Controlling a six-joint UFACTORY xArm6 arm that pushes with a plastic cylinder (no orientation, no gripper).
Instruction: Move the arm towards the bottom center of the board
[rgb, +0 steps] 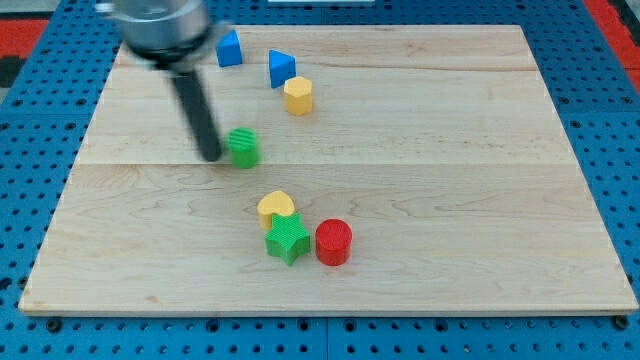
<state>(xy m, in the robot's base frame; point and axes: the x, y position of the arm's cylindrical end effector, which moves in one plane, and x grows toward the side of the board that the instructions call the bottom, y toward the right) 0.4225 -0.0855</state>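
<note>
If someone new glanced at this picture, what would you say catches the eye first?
First the dark rod coming down from the view's top left, blurred, my tip just left of the green block, too close to tell whether they touch. Next the tight cluster below the middle of the wooden board: yellow heart, green star and red cylinder. Near the top edge sit two blue blocks and a yellow hexagonal block.

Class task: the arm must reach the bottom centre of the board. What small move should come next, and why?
Probably slide my tip toward the view's bottom and slightly right. It sits left of the green block, in the board's upper-left part. Keeping left of the yellow heart, green star and red cylinder should avoid nudging them.
</note>
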